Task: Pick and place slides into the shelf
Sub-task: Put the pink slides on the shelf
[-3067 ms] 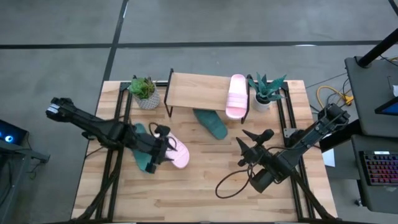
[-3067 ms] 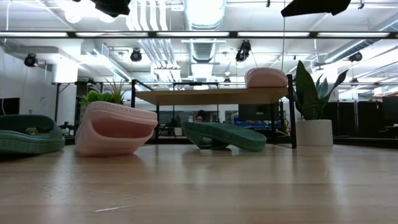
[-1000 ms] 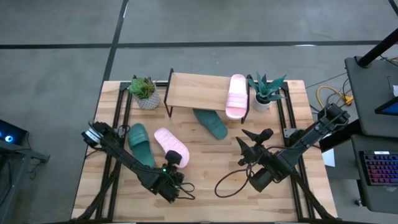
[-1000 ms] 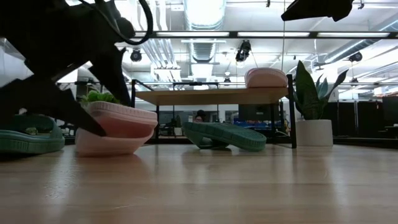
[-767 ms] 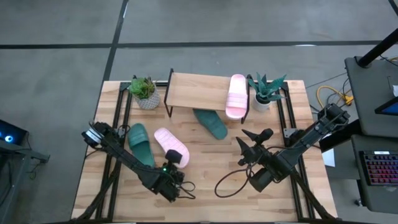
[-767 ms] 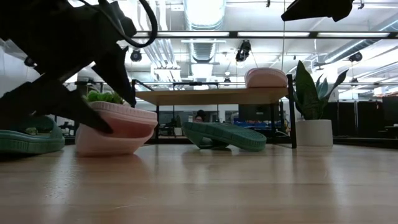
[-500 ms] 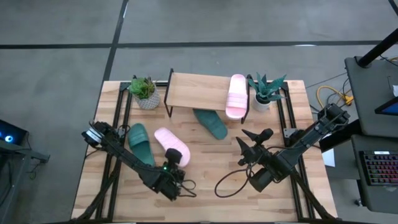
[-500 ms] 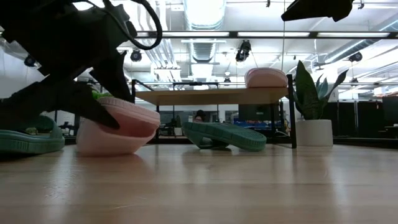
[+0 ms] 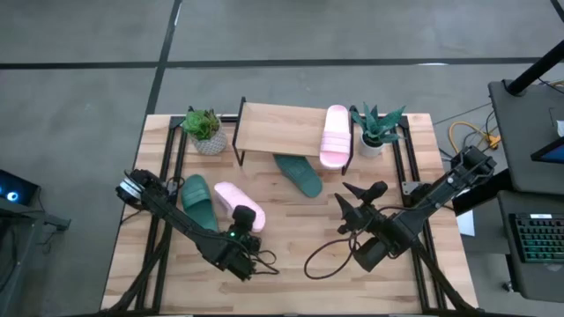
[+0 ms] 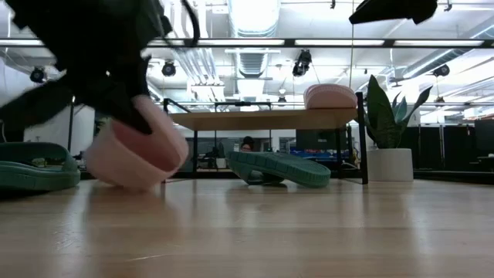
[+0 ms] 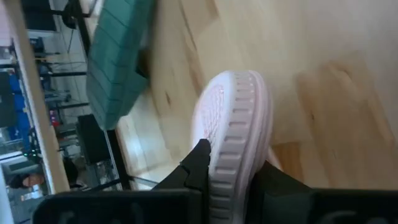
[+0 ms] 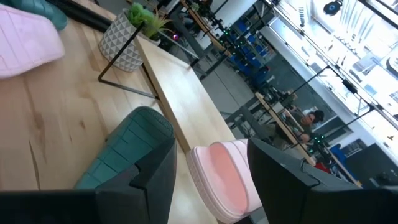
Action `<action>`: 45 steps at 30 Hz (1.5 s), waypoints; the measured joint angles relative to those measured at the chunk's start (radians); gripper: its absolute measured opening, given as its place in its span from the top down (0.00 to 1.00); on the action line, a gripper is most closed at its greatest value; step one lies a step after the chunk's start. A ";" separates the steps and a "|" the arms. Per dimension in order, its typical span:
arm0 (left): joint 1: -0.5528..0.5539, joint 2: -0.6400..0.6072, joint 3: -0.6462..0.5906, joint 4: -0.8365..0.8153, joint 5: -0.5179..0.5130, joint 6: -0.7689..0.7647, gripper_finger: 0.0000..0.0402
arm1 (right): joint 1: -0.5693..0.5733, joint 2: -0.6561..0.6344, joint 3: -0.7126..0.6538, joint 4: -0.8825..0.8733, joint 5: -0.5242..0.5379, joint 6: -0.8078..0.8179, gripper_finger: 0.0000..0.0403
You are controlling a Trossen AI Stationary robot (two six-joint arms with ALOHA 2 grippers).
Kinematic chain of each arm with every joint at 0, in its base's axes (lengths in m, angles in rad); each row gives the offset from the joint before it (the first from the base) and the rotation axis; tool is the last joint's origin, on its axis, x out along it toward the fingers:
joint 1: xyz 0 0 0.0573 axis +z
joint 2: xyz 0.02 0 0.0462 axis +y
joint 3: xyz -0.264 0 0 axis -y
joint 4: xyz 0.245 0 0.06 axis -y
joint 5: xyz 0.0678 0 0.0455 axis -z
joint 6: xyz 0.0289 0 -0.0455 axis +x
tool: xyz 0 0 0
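A light pink slide (image 9: 231, 201) lies left of the table's middle, with my left gripper (image 9: 244, 220) shut on its near end; it also shows in the low view (image 10: 135, 154). A dark green slide (image 9: 196, 201) rests flat on its sole beside it to the left. A second green slide (image 9: 300, 174) lies partly under the shelf (image 9: 278, 128). Another pink slide (image 9: 335, 134) lies on the shelf's plank at its right end. My right gripper (image 9: 354, 201) hangs open above the table's right half, touching nothing. My left gripper pinches the pink slide's sole at its near end between its two fingers, one finger (image 11: 200, 163) on each face of the sole. The fingers come slanting down from the table's near side. The slide's near end (image 10: 143, 166) is tipped up; whether its far end touches the table I cannot tell.
Two potted plants stand by the shelf: one (image 9: 204, 130) at its left end, one (image 9: 379, 128) at its right. Black rails (image 9: 167, 176) run along both table sides. A loose cable (image 9: 322, 260) lies near the right arm. Bare wood shows across the near middle.
My left gripper has come down and then shut on the pink slide's sole at its near end. The slide's near end has tipped up off the table, and the slide has shifted slightly toward the table's left edge.
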 joint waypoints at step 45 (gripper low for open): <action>-0.070 -0.550 -0.035 1.679 0.016 1.122 0.94 | 0.043 -0.058 0.377 0.616 -0.246 -1.217 0.54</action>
